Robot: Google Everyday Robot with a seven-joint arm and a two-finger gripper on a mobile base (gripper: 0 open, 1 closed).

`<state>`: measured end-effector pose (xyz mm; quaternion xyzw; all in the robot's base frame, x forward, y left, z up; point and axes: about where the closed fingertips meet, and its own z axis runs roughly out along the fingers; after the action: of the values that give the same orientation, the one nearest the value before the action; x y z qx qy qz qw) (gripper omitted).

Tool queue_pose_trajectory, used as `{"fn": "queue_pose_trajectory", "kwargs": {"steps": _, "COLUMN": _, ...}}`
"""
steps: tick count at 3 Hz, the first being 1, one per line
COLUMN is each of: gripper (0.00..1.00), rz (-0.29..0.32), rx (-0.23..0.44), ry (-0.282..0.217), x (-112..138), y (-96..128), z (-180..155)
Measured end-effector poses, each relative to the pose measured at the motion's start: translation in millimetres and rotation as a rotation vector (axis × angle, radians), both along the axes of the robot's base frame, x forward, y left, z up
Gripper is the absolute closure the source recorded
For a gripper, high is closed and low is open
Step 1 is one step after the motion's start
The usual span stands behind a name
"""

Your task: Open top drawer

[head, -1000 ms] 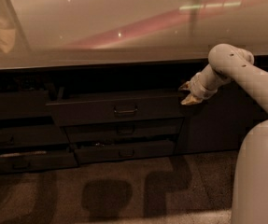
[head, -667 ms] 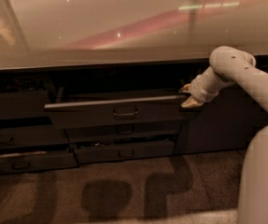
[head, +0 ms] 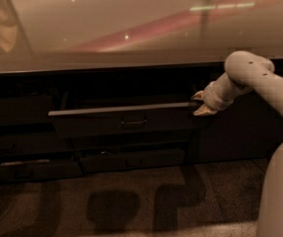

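The top drawer (head: 96, 125) is a wide dark grey front under the countertop, with a small dark bail handle (head: 133, 121) at its centre. It stands partly pulled out, and its pale top edge (head: 121, 109) catches the light. My gripper (head: 198, 104) is at the right end of that top edge, at the drawer's right corner, well to the right of the handle. My pale arm (head: 252, 80) reaches in from the right. The tray inside the drawer is hidden in shadow.
A glossy countertop (head: 131, 28) overhangs the drawers. A slimmer drawer (head: 131, 159) sits below, and more dark fronts (head: 17, 110) stand at the left. A flat cabinet door (head: 229, 132) is at the right. My pale body (head: 279, 191) fills the lower right, above carpeted floor (head: 131, 206).
The top drawer has slid out a little toward the camera, with its top edge now lower in view. My gripper has moved with its right corner.
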<state>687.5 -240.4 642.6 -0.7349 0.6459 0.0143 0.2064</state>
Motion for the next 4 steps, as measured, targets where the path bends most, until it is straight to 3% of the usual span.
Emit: {"fn": "queue_pose_trajectory", "kwargs": {"steps": 4, "gripper": 1.00, "rz": 0.012, "rx": 0.008, "ry": 0.004, "x": -22, "y": -1, "z": 2}}
